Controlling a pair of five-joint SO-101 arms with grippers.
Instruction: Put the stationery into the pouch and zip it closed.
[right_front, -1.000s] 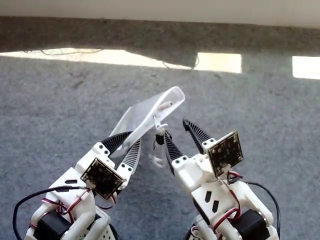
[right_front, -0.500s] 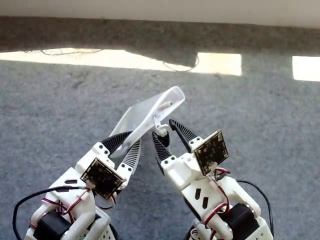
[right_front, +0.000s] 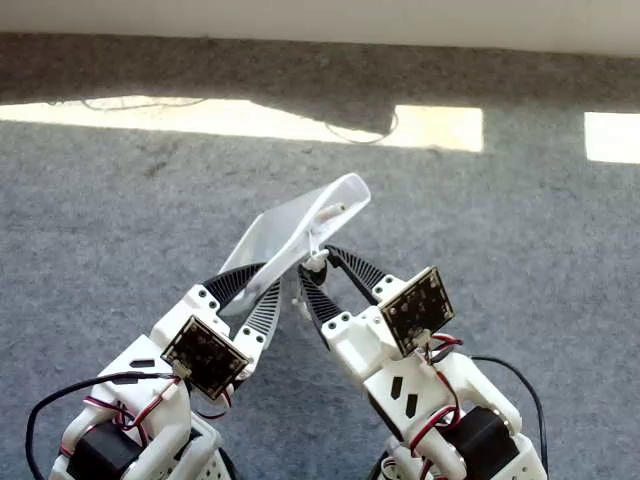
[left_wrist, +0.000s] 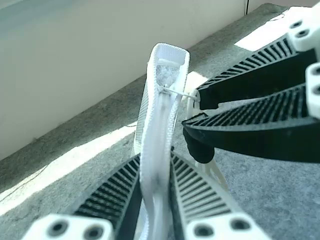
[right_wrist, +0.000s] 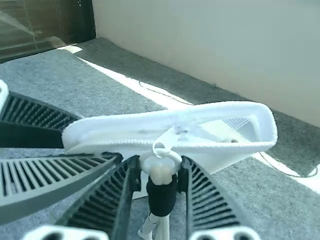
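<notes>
Raised pouch (right_front: 295, 225) midway, open carpet (right_front: 490, 215) beyond

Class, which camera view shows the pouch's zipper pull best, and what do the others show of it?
The right wrist view: the pull faces the camera, ring and hanging charm clear. The high view shows a small white speck at the pouch edge; the left wrist view, a thin strand.

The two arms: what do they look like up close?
The left arm and right arm have white plastic shells with black motors. The left tool and right tool each have two black, ribbed, tapering fingers. A dark square board sits on each wrist; red and black cables loop near the bases.
</notes>
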